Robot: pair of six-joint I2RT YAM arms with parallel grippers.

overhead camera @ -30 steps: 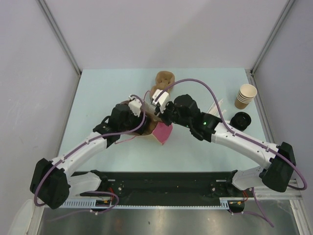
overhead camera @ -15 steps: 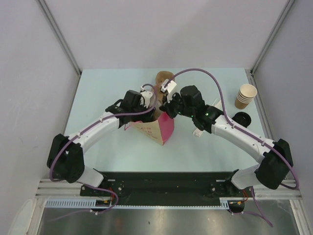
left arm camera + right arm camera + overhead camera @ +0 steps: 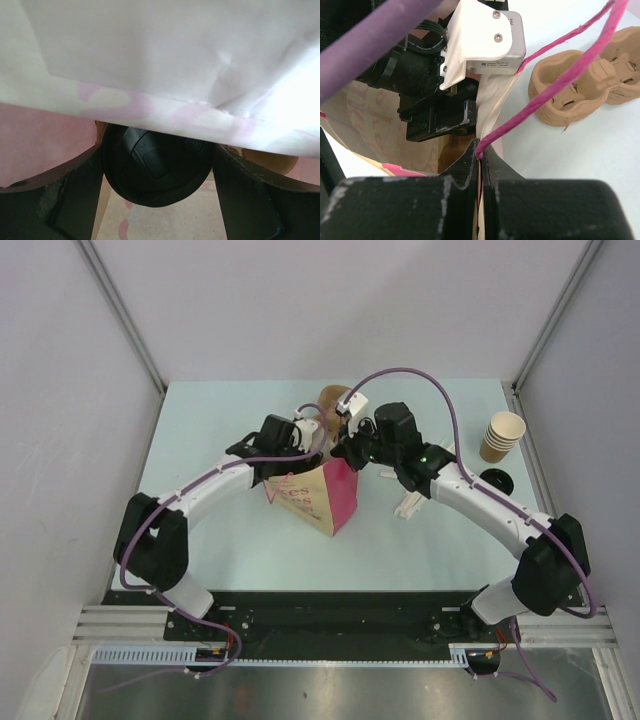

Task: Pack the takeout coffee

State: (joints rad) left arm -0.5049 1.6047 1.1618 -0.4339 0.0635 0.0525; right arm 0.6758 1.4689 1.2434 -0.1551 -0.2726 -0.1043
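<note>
**Top view.** Locate the left arm (image 3: 200, 492) sweeping from its base at lower left up and right to frame centre, wrist bent over the mouth of the pink paper bag (image 3: 325, 505). Locate the right arm (image 3: 480, 505) mirrored from lower right, arched up and left, wrist meeting the other above the same bag.

**Left wrist view.** Find the left gripper (image 3: 157, 150) spread wide, both fingers (image 3: 65, 200) pressed against the sides of the takeout coffee (image 3: 157, 175), gripping it. Black lid facing the lens at lower centre, brown cup wall just visible at right. White bag paper folded across the upper frame, pink bag wall at left. Cup inside the bag mouth; contact with the bag floor not determinable.

**Right wrist view.** Find the right gripper (image 3: 480, 150) fully closed at lower centre, pinching the pink cord handle (image 3: 502, 131) at the bag rim. Bag standing upright.

**Clearances, top view.**
- Brown cup carrier (image 3: 337, 398) just behind the bag at upper centre.
- Pale flat sticks (image 3: 412, 502) right of the bag, under the right forearm.
- Loose black lid (image 3: 494, 482) and stack of pale cups (image 3: 502, 435) near the right table edge, well apart from the bag.
- Bare table (image 3: 200, 420) across the left half and along the lower strip between bag and black base rail (image 3: 330, 610).
- Grey walls (image 3: 60, 390) closing in at the left, right and top table edges.
</note>
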